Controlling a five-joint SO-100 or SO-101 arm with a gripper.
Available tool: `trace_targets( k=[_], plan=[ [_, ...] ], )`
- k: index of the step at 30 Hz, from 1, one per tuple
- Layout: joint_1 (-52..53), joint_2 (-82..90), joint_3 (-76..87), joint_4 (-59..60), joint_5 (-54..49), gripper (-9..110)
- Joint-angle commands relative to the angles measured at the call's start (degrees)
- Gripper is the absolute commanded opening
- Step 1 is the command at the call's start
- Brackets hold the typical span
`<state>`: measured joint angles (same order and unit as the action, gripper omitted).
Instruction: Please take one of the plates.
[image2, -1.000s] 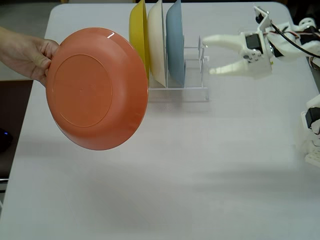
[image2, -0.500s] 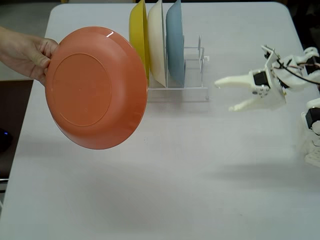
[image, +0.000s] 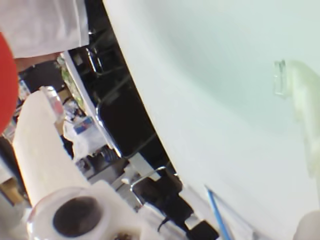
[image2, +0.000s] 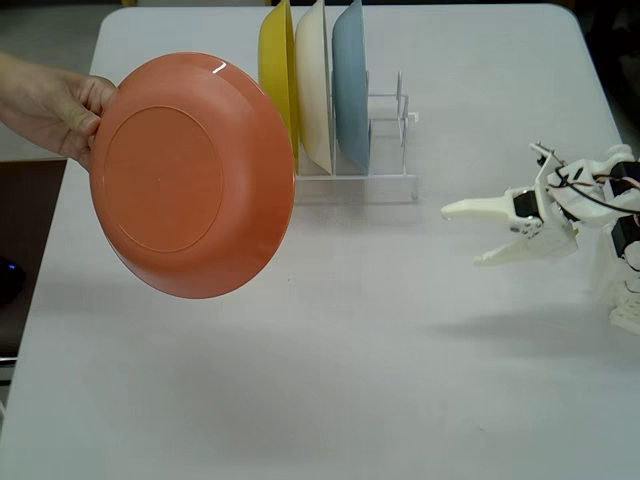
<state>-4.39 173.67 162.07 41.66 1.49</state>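
The orange plate (image2: 190, 175) is held up on its edge by a person's hand (image2: 50, 110) at the left of the fixed view, above the table and tilted toward the camera. My gripper (image2: 462, 236) is at the right, well apart from the plate, open and empty, pointing left. In the wrist view one of its pale fingers (image: 302, 95) shows at the right edge, and an orange-red sliver (image: 5, 85) at the left edge looks like the plate's rim.
A white wire rack (image2: 385, 150) at the back holds a yellow plate (image2: 277, 70), a cream plate (image2: 312, 80) and a light blue plate (image2: 350, 85) upright. The white table (image2: 380, 380) runs to an edge at the left. The wrist view shows my gripper's other pale finger at the lower left.
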Motion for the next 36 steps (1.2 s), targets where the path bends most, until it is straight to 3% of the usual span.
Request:
trace_targets(
  k=[1, 23, 36],
  plan=[
    [0.35, 2.99, 2.02, -2.72, 0.62, 55],
    [3.96, 15.73, 14.68, -3.08, 2.11, 55],
    [3.96, 15.73, 17.58, -4.66, 1.93, 3]
  ],
)
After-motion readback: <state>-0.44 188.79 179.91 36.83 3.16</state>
